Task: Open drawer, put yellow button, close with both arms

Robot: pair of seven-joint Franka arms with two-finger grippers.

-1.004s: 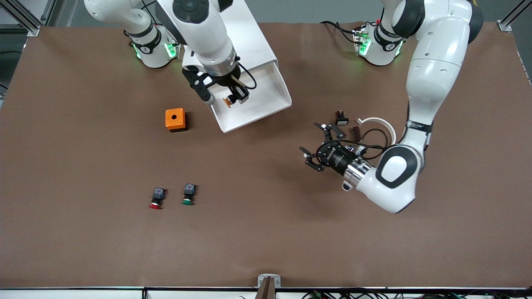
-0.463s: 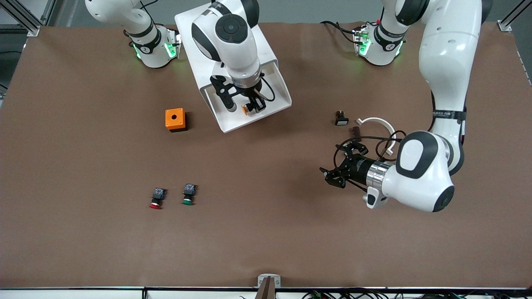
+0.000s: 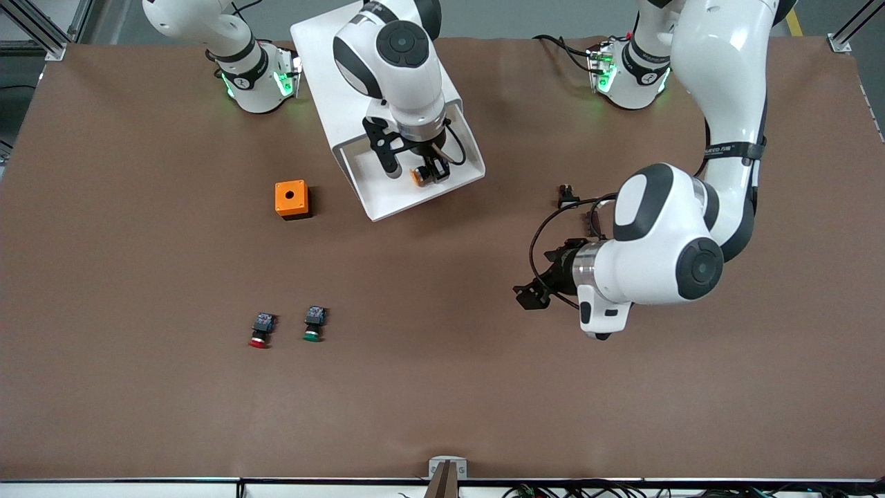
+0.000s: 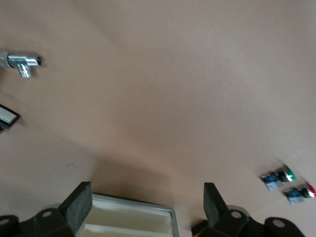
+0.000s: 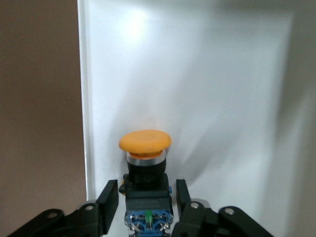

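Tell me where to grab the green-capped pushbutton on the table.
Grip the green-capped pushbutton by its black body from above, fingers across its flanks: it lies on its side, cap toward the front camera, and the round cap would likely slip. The open left gripper is free; the right gripper is letting go of the yellow button.

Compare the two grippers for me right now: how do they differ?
The right gripper is opening around the yellow button over the open drawer; the left gripper is open, holds nothing, and hovers over bare table. Both are black, two-fingered.
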